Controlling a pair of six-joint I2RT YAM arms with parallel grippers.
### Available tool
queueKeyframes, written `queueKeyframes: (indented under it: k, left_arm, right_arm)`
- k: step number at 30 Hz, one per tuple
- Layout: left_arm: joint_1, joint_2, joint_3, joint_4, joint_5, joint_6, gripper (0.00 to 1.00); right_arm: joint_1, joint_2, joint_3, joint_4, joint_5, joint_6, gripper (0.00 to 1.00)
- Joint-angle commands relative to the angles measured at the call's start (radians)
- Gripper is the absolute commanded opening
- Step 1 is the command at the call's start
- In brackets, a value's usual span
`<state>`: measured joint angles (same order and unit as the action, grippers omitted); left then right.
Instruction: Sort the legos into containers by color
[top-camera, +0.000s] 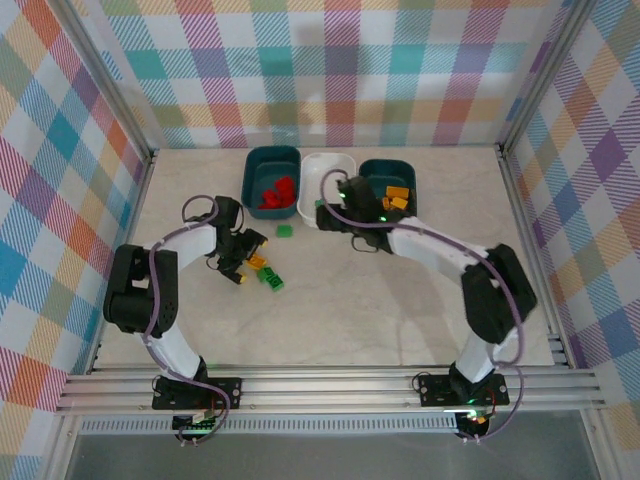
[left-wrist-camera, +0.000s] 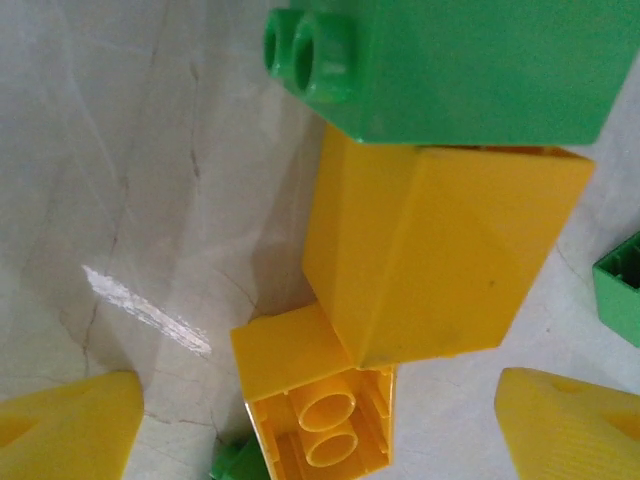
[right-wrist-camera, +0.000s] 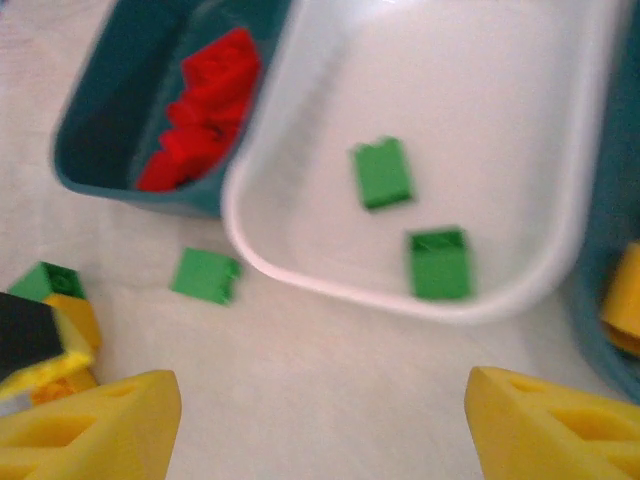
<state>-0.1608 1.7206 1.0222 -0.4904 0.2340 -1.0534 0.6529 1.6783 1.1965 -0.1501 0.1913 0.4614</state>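
End effector on left (left-wrist-camera: 320, 430): hung wide open, gripped nothing. Between fingertips (left-wrist-camera: 70, 430), just ahead: yellow lego (left-wrist-camera: 330, 440), hollow underside turned up; beyond, green lego (left-wrist-camera: 470, 60), long axis crosswise, studs pointed left. End effector on right (right-wrist-camera: 322, 425): gaped open, empty, white container (right-wrist-camera: 500, 120) just ahead, two green legos (right-wrist-camera: 382, 172) lying inside.

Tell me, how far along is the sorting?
Red bricks sit in the left teal tub, two green bricks in the white tub, yellow bricks in the right teal tub. Nothing is held: the left tool stands open around a yellow brick in the loose pile, the right tool open by the white tub. That pile and one loose green brick remain.
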Motion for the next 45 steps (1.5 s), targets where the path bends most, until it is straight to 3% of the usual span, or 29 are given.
queueKeyframes:
  k: [1, 4, 8, 13, 25, 33, 41, 45]
  left_arm:
    - [0.003, 0.052, 0.044, 0.004, -0.028, -0.035, 0.86]
    - [-0.003, 0.087, 0.06, 0.003, -0.039, -0.051, 0.75]
    - [-0.017, 0.117, 0.07, -0.006, -0.045, -0.056, 0.7]
    - [-0.055, 0.136, 0.09, -0.022, -0.061, -0.044, 0.64]
    - [-0.068, 0.142, 0.153, -0.069, -0.121, -0.013, 0.38]
    - [-0.079, 0.103, 0.235, -0.102, -0.131, 0.028, 0.29]
    - [-0.095, -0.051, 0.328, -0.198, -0.23, 0.108, 0.3]
    - [-0.159, -0.06, 0.406, -0.182, -0.234, 0.133, 0.3]
  right_arm:
    - [-0.024, -0.106, -0.148, 0.044, 0.023, 0.056, 0.75]
    - [-0.025, -0.191, -0.243, 0.03, 0.059, 0.073, 0.75]
    - [-0.043, -0.256, -0.33, 0.05, 0.101, 0.091, 0.76]
    - [-0.064, -0.28, -0.355, 0.046, 0.1, 0.077, 0.75]
    - [-0.099, -0.391, -0.408, 0.025, 0.076, 0.053, 0.76]
    - [-0.135, -0.445, -0.458, 0.02, 0.063, 0.043, 0.75]
    - [-0.198, -0.481, -0.492, 0.031, 0.038, 0.062, 0.74]
    - [-0.236, -0.485, -0.54, 0.051, 0.016, 0.119, 0.74]
